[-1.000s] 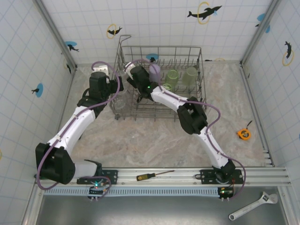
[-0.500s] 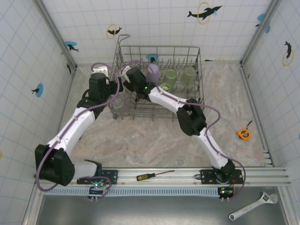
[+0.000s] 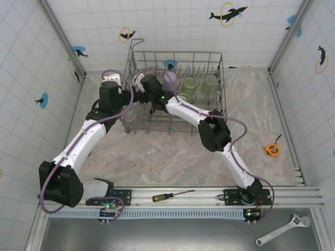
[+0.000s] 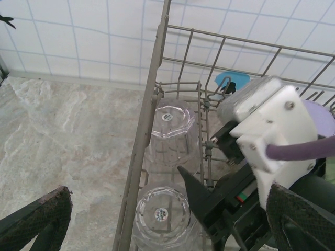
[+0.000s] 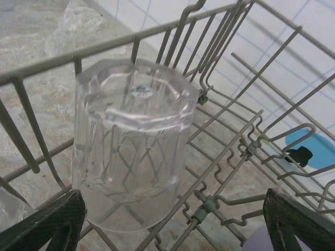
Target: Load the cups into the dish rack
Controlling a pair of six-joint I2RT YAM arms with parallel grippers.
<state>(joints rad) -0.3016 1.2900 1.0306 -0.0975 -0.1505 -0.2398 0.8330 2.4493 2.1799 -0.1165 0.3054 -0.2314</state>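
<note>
The grey wire dish rack stands at the back of the table. In it are a lavender cup and green tumblers. Three clear glasses stand upside down along its left wall. My right gripper is inside the rack, open, with a clear glass standing free just ahead of its left finger. My left gripper is wide open above the rack's left wall and the glasses, holding nothing.
A screwdriver lies on the front rail, a yellow tape measure at the right and a wrench at the front right. Tiled walls close in the back and sides. Bare marble table lies in front of the rack.
My right gripper's jaws have spread wider and it has shifted slightly left and toward the front in the rack. The rack has slid a little left. The left arm has barely moved.
</note>
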